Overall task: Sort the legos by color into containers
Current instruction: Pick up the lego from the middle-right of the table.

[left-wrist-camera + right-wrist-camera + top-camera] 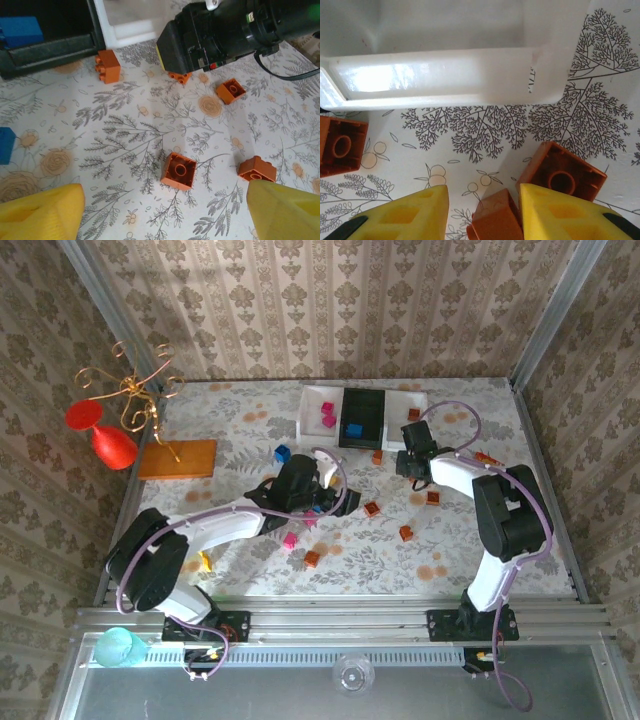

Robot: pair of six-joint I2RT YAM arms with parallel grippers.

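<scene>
In the overhead view the metal rail (340,620) under both arm bases lies nearest me. Beyond it a black plastic tray (372,405) holds a blue brick (352,429). A white plastic tray (312,398) touching its left side holds pink bricks (328,415), and a second white tray (420,400) stands on its right. The left gripper (338,504) hangs on the near side of the black tray, and the right gripper (410,458) is just right of it.

On my left wrist camera the yellow fingers (40,212) are spread wide and hold nothing. One orange-brown square brick (178,170) lies just beyond them, and another orange-brown brick (108,66) sits beside the black tray's (45,47) corner.

On my right wrist camera the yellow fingers (405,212) stand narrow around a small orange-brown brick (495,217). One finger touches it and a sliver of cloth shows at the other, so I cannot tell whether they pinch it. The second white tray's wall (445,75) is near.
</scene>
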